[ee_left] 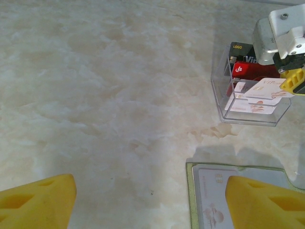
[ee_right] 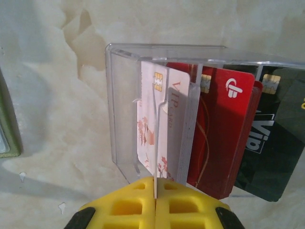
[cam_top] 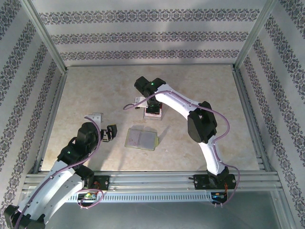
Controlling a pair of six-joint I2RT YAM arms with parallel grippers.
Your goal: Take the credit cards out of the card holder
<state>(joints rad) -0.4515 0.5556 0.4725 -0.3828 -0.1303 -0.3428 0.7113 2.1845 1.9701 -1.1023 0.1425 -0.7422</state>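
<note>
The card holder [cam_top: 141, 138] lies open and flat on the table, olive-green at its edges [ee_left: 191, 195]. A white credit card [ee_left: 212, 193] with a chip sits in its pocket. My left gripper [cam_top: 110, 132] hovers just left of the holder, open, with nothing between its yellow fingers [ee_left: 38, 200]; the right finger overlaps the holder in the left wrist view. My right gripper [ee_right: 155, 181] is shut on a thin white credit card [ee_right: 156, 143], seen edge-on. It holds that card over the clear tray [ee_right: 119, 95], where other cards stand, white, red [ee_right: 224, 129] and black [ee_right: 271, 143].
The clear tray [cam_top: 153, 113] stands just behind the holder, under the right gripper [cam_top: 152, 108]. Metal frame rails [cam_top: 52, 114] and patterned walls border the beige table on all sides.
</note>
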